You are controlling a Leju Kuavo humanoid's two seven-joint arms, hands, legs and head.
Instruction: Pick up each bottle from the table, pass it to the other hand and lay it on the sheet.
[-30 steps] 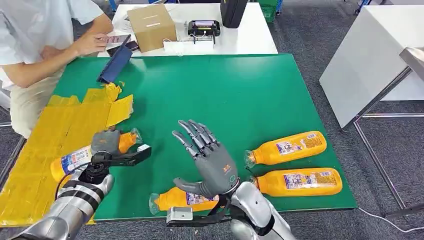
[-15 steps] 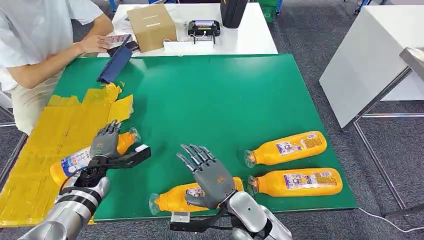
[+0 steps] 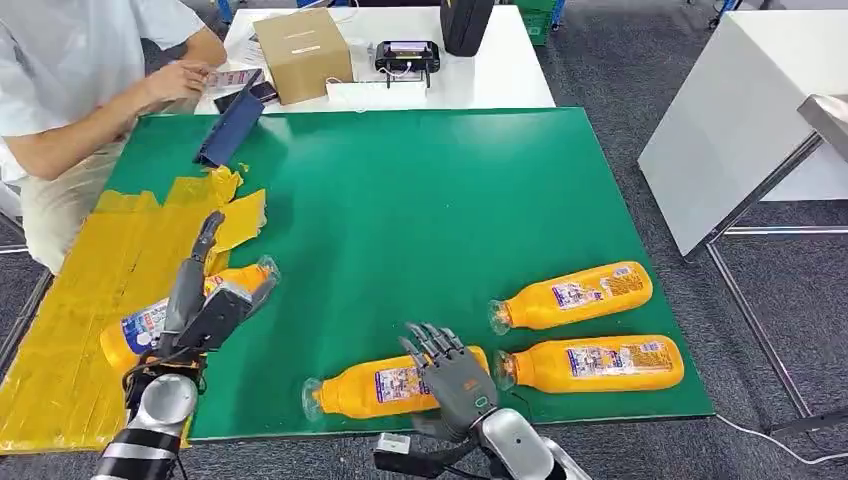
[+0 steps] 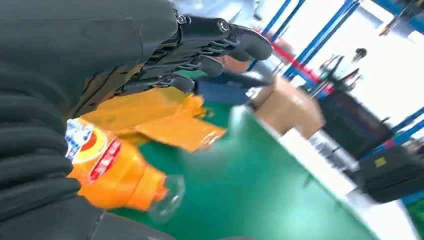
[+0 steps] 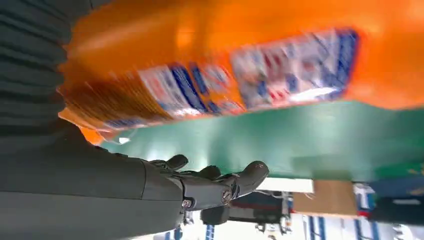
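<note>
Hovering over near-edge bottle point(image 3: 385, 383) on green table point(image 3: 450, 200) – R hand point(image 3: 455, 378), fingers spread, holding nothing. L hand point(image 3: 200, 300) fingers straight, apart – above bottle on yellow sheet point(image 3: 145, 322). Two bottles point(image 3: 572, 296) further right.

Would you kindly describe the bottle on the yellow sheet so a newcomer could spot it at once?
Find the green table, then the yellow sheet along its left edge. The bottle lies there beneath the left robot hand. Unlike the other three orange bottles, it rests on yellow, not green.
</note>
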